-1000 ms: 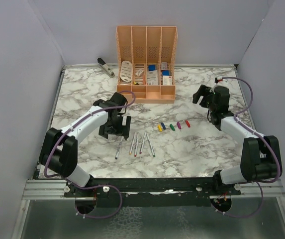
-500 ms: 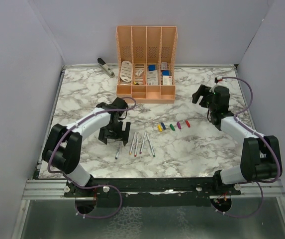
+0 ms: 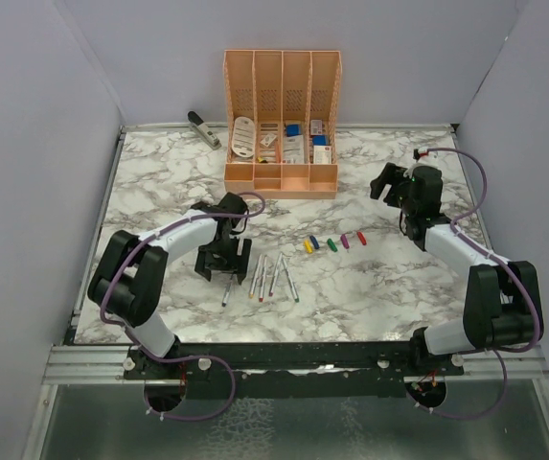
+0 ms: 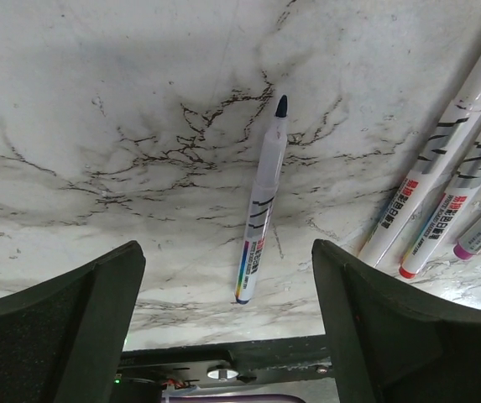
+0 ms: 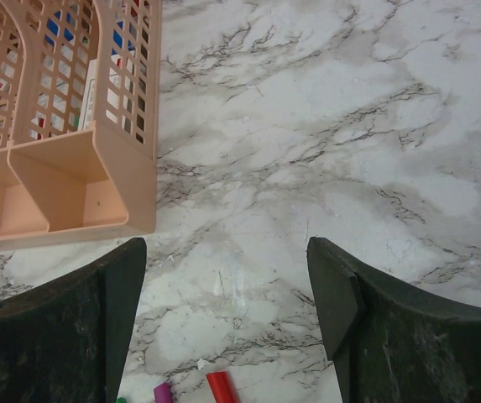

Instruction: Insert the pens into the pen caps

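Several silver-grey pens lie side by side near the table's front. The leftmost pen [image 3: 228, 287], dark-tipped, lies apart from the others [image 3: 263, 277]. My left gripper [image 3: 222, 266] hangs just over it, open; in the left wrist view that pen [image 4: 261, 201] lies between and ahead of the fingers [image 4: 226, 252], untouched, and three more pens [image 4: 441, 197] lie at the right. The pen caps [image 3: 331, 243], yellow to red, form a row at mid-table. My right gripper [image 3: 385, 182] stands open and empty right of them; the red cap [image 5: 221, 388] and purple cap [image 5: 164, 392] show below its fingers [image 5: 227, 248].
A peach desk organiser [image 3: 281, 115] holding small items stands at the back centre, and its corner [image 5: 72, 185] shows in the right wrist view. A grey stapler [image 3: 203, 129] lies at the back left. Grey walls close in the marble table [image 3: 159, 192] on both sides.
My left gripper has moved nearer and down over the leftmost pen, and its jaws have narrowed a little. The right arm has not moved.
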`<state>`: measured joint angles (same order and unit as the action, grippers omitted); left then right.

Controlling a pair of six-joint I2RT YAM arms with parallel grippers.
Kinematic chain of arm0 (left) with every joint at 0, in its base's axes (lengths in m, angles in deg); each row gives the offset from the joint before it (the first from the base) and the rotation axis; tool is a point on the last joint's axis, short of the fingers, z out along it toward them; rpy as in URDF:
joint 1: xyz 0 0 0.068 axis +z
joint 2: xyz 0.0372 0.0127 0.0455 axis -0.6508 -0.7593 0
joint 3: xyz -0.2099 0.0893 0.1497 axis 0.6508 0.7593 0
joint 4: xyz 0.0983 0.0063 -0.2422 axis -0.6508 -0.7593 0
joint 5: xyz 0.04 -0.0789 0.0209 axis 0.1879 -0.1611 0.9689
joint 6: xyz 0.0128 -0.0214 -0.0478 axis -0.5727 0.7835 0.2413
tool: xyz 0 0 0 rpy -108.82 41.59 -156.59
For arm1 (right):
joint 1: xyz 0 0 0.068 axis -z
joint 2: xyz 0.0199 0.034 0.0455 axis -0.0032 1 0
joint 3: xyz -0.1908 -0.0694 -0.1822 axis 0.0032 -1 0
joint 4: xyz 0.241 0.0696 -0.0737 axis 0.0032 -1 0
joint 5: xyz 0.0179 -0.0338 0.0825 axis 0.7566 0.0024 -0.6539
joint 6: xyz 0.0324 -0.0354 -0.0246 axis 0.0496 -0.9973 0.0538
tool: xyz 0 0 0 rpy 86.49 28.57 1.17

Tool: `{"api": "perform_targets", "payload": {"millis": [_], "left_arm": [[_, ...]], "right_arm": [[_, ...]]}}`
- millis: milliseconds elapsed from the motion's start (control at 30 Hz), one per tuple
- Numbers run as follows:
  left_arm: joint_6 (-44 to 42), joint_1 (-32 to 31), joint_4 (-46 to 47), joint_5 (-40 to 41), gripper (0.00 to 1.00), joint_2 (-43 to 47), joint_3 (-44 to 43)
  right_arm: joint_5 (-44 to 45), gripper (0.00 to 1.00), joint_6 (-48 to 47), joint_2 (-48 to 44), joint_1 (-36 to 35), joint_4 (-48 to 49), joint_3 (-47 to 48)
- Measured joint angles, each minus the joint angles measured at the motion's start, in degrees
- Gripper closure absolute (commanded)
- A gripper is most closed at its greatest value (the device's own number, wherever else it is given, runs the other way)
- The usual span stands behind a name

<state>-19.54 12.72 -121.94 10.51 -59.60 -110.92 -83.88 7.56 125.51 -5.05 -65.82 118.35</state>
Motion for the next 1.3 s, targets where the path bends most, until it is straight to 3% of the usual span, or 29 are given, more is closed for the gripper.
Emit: {"api": "perform_targets", "payload": {"millis": [400,700,833,1100,1300], "left_arm": [[0.1,0.0,3.5,-1.4,0.33,-1.3,1.1],[-0.2,-0.9,2.9,-1.3,0.69,-3.2,0.2],[-0.4,-1.2,2.7,-1.4,0.80,-3.6,0.1],[-1.1,-1.6,1.2,-1.6,0.85,-5.3,-1.7],[-2.2,-1.6,0.3,-2.1,0.80,-6.4,-2.6]], "right_arm": [[0.0,0.24,0.0,0.0,0.0,0.0,0.0],[0.0,0.24,-0.1,0.0,0.0,0.0,0.0],[0.0,0.24,-0.2,0.0,0.0,0.0,0.0],[0.0,0.24,-0.2,0.0,0.0,0.0,0.0],[0.0,0.24,-0.4,0.0,0.0,-0.2,0.2]]}}
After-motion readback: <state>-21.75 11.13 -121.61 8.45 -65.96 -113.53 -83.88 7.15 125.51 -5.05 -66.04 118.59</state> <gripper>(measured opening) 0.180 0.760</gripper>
